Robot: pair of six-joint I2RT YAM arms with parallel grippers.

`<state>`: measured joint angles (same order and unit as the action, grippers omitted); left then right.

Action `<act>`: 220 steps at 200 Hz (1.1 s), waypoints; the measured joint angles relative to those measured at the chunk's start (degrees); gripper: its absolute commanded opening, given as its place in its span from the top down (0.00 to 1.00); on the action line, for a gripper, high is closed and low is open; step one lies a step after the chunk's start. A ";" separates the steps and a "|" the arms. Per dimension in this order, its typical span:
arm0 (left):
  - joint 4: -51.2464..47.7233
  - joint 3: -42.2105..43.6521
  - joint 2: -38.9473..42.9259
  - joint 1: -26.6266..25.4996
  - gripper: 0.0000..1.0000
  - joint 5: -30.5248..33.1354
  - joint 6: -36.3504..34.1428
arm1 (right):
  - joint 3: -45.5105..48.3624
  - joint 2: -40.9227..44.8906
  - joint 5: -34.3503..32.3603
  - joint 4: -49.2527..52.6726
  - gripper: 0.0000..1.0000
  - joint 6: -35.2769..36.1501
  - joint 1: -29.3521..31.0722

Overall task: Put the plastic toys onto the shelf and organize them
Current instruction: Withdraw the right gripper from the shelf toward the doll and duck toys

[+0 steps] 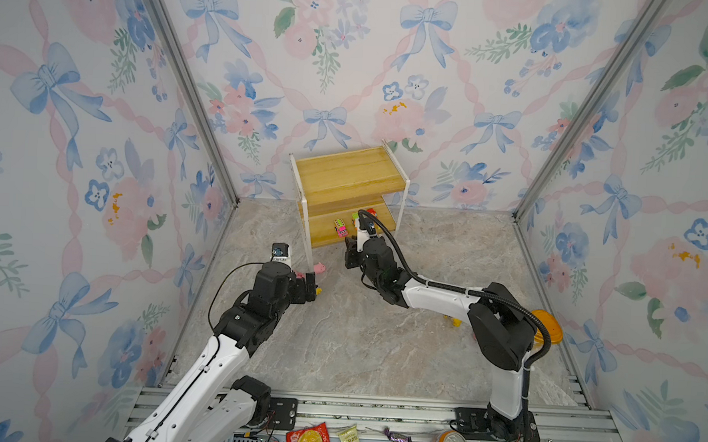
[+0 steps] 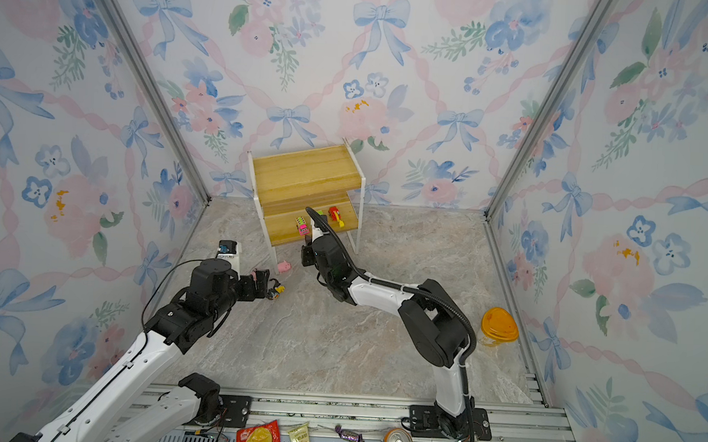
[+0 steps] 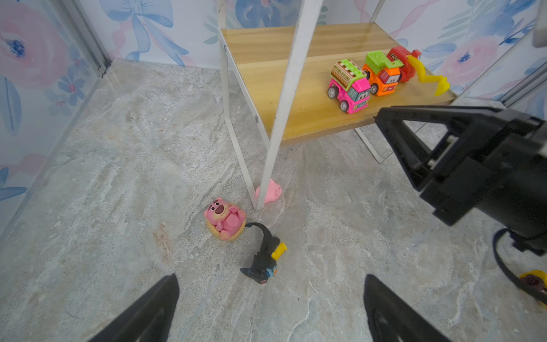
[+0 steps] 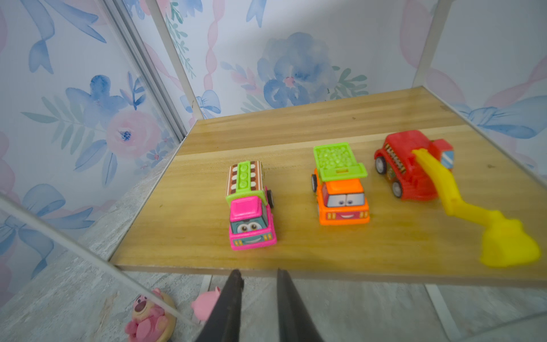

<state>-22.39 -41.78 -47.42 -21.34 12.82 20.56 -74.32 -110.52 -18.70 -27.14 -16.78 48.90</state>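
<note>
Gleaming yellowish shelf (image 4: 192, 192) carries three bright cars (image 4: 340, 192).

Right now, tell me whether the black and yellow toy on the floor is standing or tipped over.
Tipped over. In the left wrist view the black and yellow toy lies flat on the floor.

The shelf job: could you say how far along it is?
Done: pink car, orange car, red car on the shelf, lower board. In hand: nothing; right end effector slightly open, left end effector open by the black-yellow figure. Left on the floor: it, pink pig, round pink figure.
</note>
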 measured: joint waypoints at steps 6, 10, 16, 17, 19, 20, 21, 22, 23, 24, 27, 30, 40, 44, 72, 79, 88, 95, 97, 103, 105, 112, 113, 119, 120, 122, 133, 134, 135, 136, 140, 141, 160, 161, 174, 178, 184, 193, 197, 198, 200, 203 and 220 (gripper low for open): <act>0.02 0.00 -0.04 0.00 0.02 0.00 0.00 | 1.55 1.60 -0.02 -0.02 0.73 -0.15 0.07; 0.02 0.00 -0.15 0.00 0.02 0.00 0.00 | 2.80 2.89 -0.13 -0.07 0.73 -0.28 0.11; 0.02 0.00 -0.20 0.00 0.02 -0.02 0.00 | 4.52 4.87 -0.39 0.04 0.73 -0.44 0.17; 0.00 0.00 -0.22 0.00 0.02 -0.02 0.00 | 4.72 5.07 -0.37 0.04 0.73 -0.46 0.17; 0.00 0.00 -0.26 0.00 0.02 -0.02 0.00 | 5.29 5.73 -0.39 0.15 0.73 -0.46 0.20; 0.02 0.00 -0.26 0.00 0.02 0.00 0.00 | 5.46 5.97 -0.42 0.20 0.73 -0.46 0.22; 0.02 0.00 -0.26 0.00 0.02 -0.02 0.00 | 5.90 6.45 -0.57 0.24 0.73 -0.48 0.22; 0.02 0.00 -0.28 0.00 0.02 -0.02 0.00 | 6.10 6.69 -0.63 0.24 0.73 -0.52 0.22; 0.02 0.00 -0.28 0.00 0.02 -0.02 0.00 | 6.47 7.10 -0.61 0.24 0.73 -0.66 0.24; 0.02 0.00 -0.31 0.00 0.02 -0.02 0.00 | 6.67 7.32 -0.61 0.26 0.73 -0.68 0.24; 0.02 0.00 -0.33 0.00 0.02 -0.02 0.00 | 7.45 8.35 -0.74 0.48 0.73 -0.72 0.28; 0.02 0.00 -0.39 0.00 0.02 -0.02 0.00 | 8.24 9.27 -0.87 0.57 0.73 -0.87 0.28; 0.02 0.00 -0.50 0.00 0.02 -0.20 0.00 | 10.99 12.72 -1.38 1.38 0.73 -1.14 0.33; 0.02 0.00 -0.52 0.00 0.02 -0.20 0.00 | 11.87 13.79 -1.49 1.68 0.73 -1.33 0.33; 0.04 0.00 -1.01 0.00 0.02 -0.68 -0.02 | 17.03 21.57 -3.23 6.45 0.72 -2.64 0.17; 0.07 0.00 -1.18 0.00 0.02 -0.87 0.00 | 17.75 22.77 -3.37 7.32 0.72 -3.04 -0.13; 0.07 0.00 -1.40 0.00 0.02 -1.20 -0.02 | 18.49 24.00 -3.56 8.59 0.72 -3.67 -0.52; 0.09 0.00 -1.55 0.00 0.02 -1.31 -0.02 | 19.02 24.85 -3.65 9.73 0.72 -4.22 -0.79; 0.09 0.00 -1.60 0.00 0.02 -1.36 0.00 | 19.23 25.09 -3.63 10.05 0.72 -4.39 -0.87; 0.09 0.00 -1.79 -0.02 0.02 -1.60 0.00 | 19.78 25.86 -3.67 11.19 0.72 -4.98 -1.27; 0.09 0.00 -1.84 -0.02 0.02 -1.62 0.00 | 20.00 26.16 -3.67 11.65 0.71 -5.20 -1.40; 0.09 0.00 -1.97 -0.22 0.02 -1.73 -0.02 | 20.52 27.19 -3.67 13.64 0.71 -5.97 -2.08; 0.11 0.00 -1.99 -0.24 0.02 -1.75 0.00 | 20.61 27.43 -3.74 14.10 0.71 -6.19 -2.21; 0.11 0.00 -2.10 -0.57 0.02 -1.73 0.00 | 20.94 28.28 -3.82 15.89 0.70 -6.93 -2.93; 0.13 0.00 -2.14 -0.68 0.02 -1.75 0.00 | 20.98 28.39 -3.87 16.13 0.70 -7.02 -3.04; 0.13 0.00 -2.19 -0.92 0.02 -1.73 0.00 | 21.07 28.76 -3.98 16.96 0.69 -7.45 -3.39; 0.31 0.00 -2.51 -2.19 0.02 -1.73 0.02 | 21.46 30.69 -4.39 20.90 0.67 -9.09 -4.98; 0.35 0.00 -2.58 -2.47 0.02 -1.75 0.02 | 21.55 30.97 -4.50 21.40 0.67 -9.42 -5.20; 0.37 0.00 -2.60 -2.60 0.02 -1.73 0.02 | 21.59 31.12 -4.55 21.62 0.67 -9.62 -5.31; 0.37 0.00 -2.64 -2.75 0.02 -1.68 0.02 | 21.68 31.39 -4.63 22.10 0.67 -9.94 -5.53; 0.48 0.00 -2.89 -3.58 0.02 -1.73 0.04 | 21.88 32.09 -4.90 23.34 0.66 -10.36 -5.97; 0.50 0.00 -2.93 -3.76 0.02 -1.75 0.04 | 21.94 32.26 -4.96 23.67 0.66 -10.56 -6.08; 0.83 0.00 -4.61 -9.16 0.02 -0.98 0.48 | 24.55 37.05 -6.69 30.36 0.59 -14.80 -8.61; 0.85 0.00 -4.76 -9.66 0.02 -0.92 0.48 | 24.70 37.27 -6.75 30.62 0.59 -15.10 -8.72; 1.01 0.00 -5.97 -13.79 0.02 -0.42 1.22 | 27.91 41.20 -7.48 34.51 0.51 -18.51 -10.51; 1.03 0.00 -6.32 -15.15 0.02 -0.24 1.70 | 29.00 42.47 -7.58 35.69 0.48 -19.28 -11.08; 1.14 0.00 -6.82 -16.96 0.02 0.00 2.32 | 30.58 44.37 -7.91 37.64 0.44 -21.14 -11.96; 1.33 -0.02 -7.63 -19.58 0.02 0.63 3.26 | 32.70 47.08 -8.35 40.39 0.39 -23.28 -13.11; 1.49 -0.02 -8.07 -20.74 0.02 1.01 3.69 | 33.68 48.43 -8.61 41.70 0.37 -24.79 -13.75; 1.51 -0.02 -8.20 -21.14 0.02 1.18 3.78 | 33.83 48.63 -8.61 41.94 0.37 -24.79 -13.81; 1.57 -0.04 -8.46 -21.68 0.02 1.38 3.98 | 34.27 49.27 -8.72 42.73 0.37 -25.31 -14.05; 1.62 -0.07 -8.92 -22.67 0.02 1.68 4.26 | 34.80 50.14 -8.85 43.65 0.36 -26.53 -14.51; 1.68 -0.63 -11.96 -27.28 0.02 3.72 5.64 | 37.53 54.97 -9.27 49.00 0.31 -30.60 -17.22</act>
<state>-20.71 -42.41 -59.37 -48.62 16.53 26.20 -36.80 -55.55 -27.97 21.87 -47.37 31.68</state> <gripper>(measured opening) 0.979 0.665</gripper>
